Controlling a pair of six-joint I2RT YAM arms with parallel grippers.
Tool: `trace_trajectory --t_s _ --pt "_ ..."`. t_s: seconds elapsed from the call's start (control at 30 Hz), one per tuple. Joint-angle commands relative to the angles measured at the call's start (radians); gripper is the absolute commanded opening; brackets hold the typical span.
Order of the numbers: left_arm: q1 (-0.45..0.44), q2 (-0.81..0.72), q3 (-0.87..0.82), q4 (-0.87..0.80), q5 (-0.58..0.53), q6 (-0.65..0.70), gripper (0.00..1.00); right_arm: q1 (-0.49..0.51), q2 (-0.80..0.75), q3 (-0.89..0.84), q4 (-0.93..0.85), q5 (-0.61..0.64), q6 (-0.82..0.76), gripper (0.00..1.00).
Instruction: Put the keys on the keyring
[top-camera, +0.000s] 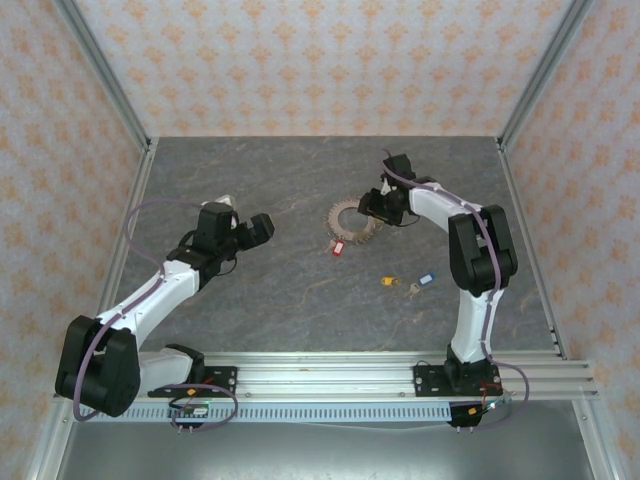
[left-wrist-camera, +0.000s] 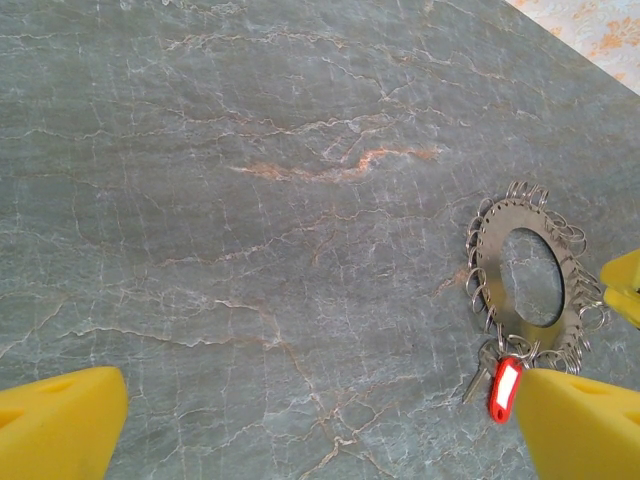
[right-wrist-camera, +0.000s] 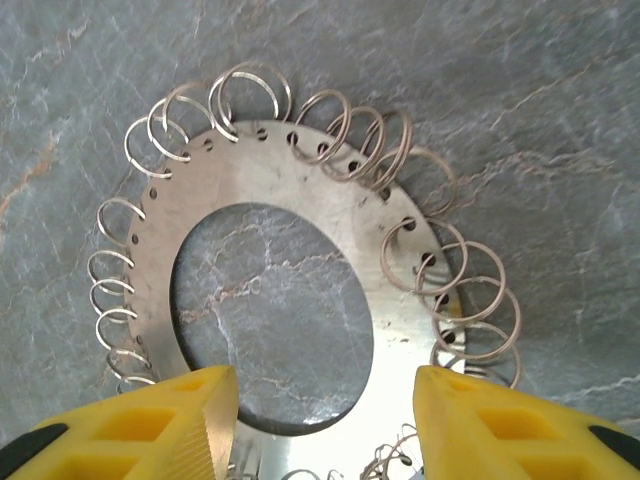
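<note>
Grip: left gripper stood wide apart, empty | right gripper apart, astride keyring near rim | top view: yellow key, blue key lay loose on table | left wrist: red key touched keyring's rim

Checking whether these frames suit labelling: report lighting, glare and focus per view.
Top external: even, diffuse light, only faint shadows on the table, keyring small but sharp. Left wrist: stone surface crisp, left pincer soft-edged at the lower corners, red key head oversaturated. Right wrist: keyring sharp up close, pale glare across its flat plate.
</note>
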Motion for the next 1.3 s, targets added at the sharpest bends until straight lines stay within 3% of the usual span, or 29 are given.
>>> trace_trajectory --t_s 0.0,0.4,0.7,1.07,1.27 --pt "-0.01 0.002 -0.007 -0.027 -0.005 0.015 1.0 0.022 0.016 0.051 -0.069 -0.017 -0.043 0.5" --pt "-0.013 0.012 0.004 -0.038 -0.009 0.036 1.0 0.083 0.106 0.061 -0.106 -0.031 -0.07 0.51" --pt "-0.013 -0.007 -0.006 -0.04 -0.007 0.065 0.99 0.161 0.056 -0.074 -0.091 -0.006 -0.057 0.51" --pt "-0.025 0.018 -0.021 -0.033 0.058 0.061 0.92 0.299 -0.183 -0.45 0.258 -0.076 0.227 0.51" --pt "-0.084 0.051 -0.059 0.012 0.074 0.005 0.86 0.331 -0.319 -0.522 0.37 -0.03 0.336 0.51"
